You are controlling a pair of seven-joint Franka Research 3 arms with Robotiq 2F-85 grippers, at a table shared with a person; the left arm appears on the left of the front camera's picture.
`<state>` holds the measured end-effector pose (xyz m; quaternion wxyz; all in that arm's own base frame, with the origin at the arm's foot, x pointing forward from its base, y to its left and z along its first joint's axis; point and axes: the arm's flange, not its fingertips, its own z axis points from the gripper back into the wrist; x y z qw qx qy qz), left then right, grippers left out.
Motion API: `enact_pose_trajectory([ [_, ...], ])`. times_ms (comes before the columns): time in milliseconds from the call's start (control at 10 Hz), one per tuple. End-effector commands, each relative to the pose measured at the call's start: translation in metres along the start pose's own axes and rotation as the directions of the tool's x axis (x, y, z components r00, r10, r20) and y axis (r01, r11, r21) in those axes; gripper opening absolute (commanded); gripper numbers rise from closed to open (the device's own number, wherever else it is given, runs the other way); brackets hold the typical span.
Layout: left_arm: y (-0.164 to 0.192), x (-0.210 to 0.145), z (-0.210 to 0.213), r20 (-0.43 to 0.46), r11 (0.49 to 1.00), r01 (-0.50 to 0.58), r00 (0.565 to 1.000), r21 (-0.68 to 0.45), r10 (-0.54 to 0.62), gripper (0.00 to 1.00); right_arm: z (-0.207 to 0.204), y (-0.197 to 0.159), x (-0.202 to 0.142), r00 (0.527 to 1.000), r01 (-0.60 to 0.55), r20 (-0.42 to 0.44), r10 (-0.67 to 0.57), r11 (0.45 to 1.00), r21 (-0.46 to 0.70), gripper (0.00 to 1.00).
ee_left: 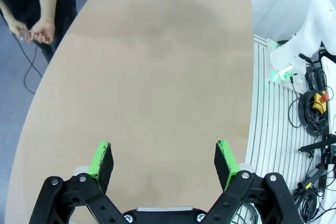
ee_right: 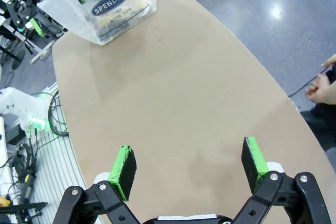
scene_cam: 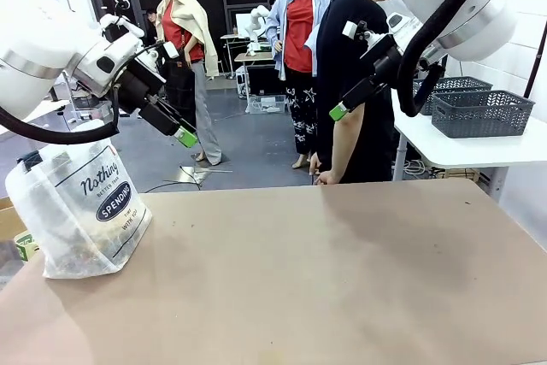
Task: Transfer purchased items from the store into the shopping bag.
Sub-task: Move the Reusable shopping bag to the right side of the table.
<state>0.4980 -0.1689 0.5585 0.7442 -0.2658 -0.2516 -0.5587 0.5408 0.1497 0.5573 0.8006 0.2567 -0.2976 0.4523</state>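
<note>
The shopping bag (scene_cam: 81, 211), translucent white with black "Nothing" script and a dark oval "SPENDING" logo, stands upright at the table's left end; dim shapes show through its lower part. It also stands at the far end of the table (ee_right: 173, 93) in the right wrist view, where the bag (ee_right: 110, 3) is near the left arm's fingers. My left gripper (scene_cam: 175, 104) hangs open in the air above and to the right of the bag. Its jaws (ee_left: 163, 161) are wide apart over bare tabletop. My right gripper (scene_cam: 344, 74) is raised high at the right, open (ee_right: 189, 166), holding nothing.
A person in a black shirt (scene_cam: 355, 83) stands at the far edge, hands (ee_left: 39, 30) together below the table edge. Dark grey lattice baskets (scene_cam: 479, 113) sit on a white side table at the right. The tan tabletop (scene_cam: 325, 279) lies bare between the arms.
</note>
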Motion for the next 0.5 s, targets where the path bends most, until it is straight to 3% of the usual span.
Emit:
enact_pose_trajectory([
  [0, -0.0017, -0.0005, 0.0012, 0.005, 1.0, -0.007, 1.0, -0.002, 0.007, 1.0, 0.0015, 0.0001, 0.0025, 1.0, 0.016, -0.003, -0.016, 1.0, 0.005, 1.0],
  [400, -0.0017, -0.0005, 0.0012, 0.005, 1.0, -0.007, 1.0, -0.002, 0.007, 1.0, 0.0015, 0.0001, 0.0025, 1.0, 0.016, -0.003, -0.016, 1.0, 0.005, 1.0],
])
